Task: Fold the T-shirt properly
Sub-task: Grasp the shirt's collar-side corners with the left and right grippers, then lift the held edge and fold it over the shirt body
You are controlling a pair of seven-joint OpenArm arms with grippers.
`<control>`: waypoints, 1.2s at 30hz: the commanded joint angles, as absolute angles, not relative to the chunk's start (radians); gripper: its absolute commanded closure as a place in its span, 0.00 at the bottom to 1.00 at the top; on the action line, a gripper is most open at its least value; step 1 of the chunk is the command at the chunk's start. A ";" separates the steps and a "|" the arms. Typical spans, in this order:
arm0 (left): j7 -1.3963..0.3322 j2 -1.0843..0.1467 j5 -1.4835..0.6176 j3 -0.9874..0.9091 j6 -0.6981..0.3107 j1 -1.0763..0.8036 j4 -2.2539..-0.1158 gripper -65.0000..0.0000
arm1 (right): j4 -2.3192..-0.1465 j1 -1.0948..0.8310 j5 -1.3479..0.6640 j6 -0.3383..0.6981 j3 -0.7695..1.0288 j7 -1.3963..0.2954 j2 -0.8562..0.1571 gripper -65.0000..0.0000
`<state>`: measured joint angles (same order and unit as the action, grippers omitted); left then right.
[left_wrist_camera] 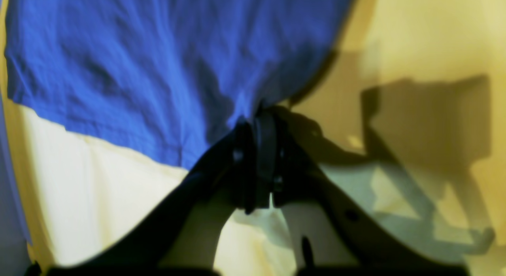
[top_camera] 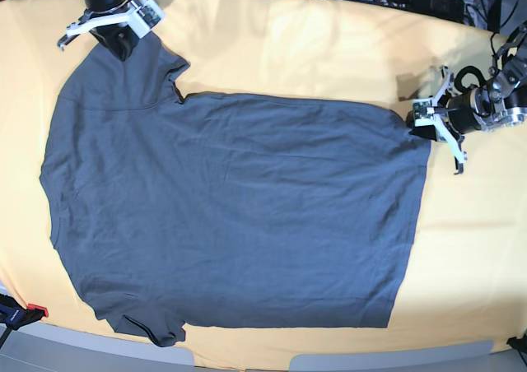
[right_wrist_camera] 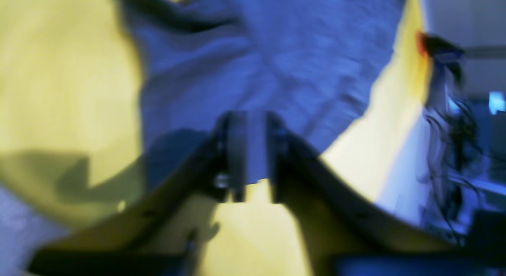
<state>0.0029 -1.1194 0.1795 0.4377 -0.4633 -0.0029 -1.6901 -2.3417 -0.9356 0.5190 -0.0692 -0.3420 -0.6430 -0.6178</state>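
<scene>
The T-shirt [top_camera: 230,216] lies spread flat on the yellow tablecloth [top_camera: 329,51]. From above, both claws look tiny at 2 far edges of the shirt. Up close, the left gripper [left_wrist_camera: 257,121] is squeezed together on the shirt's corner. The right gripper [right_wrist_camera: 253,149] has blue cloth between its jaws, with a gap, but that picture is blurry.

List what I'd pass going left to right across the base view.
Right gripper at the sleeve → T-shirt spread flat on the tablecloth → left gripper, shut on the hem corner.
</scene>
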 commanded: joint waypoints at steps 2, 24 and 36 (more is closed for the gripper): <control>0.014 -1.147 0.167 0.427 -0.452 0.011 -1.708 1.00 | -2.356 -0.956 0.477 -0.038 -0.339 -0.632 -0.627 0.58; 0.006 -1.150 0.167 0.427 -0.452 0.012 -1.711 1.00 | -2.112 -0.855 0.362 0.015 -0.339 -0.628 -0.627 0.53; 0.007 -1.199 0.166 0.427 -0.453 0.012 -1.743 1.00 | -2.142 -0.839 0.639 -0.193 -0.339 -0.785 -0.635 1.00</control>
<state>-0.0013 -1.1713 0.1757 0.4377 -0.4633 -0.0029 -1.7325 -2.1292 -0.8368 0.6083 -0.1555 -0.3584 -0.7586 -0.6140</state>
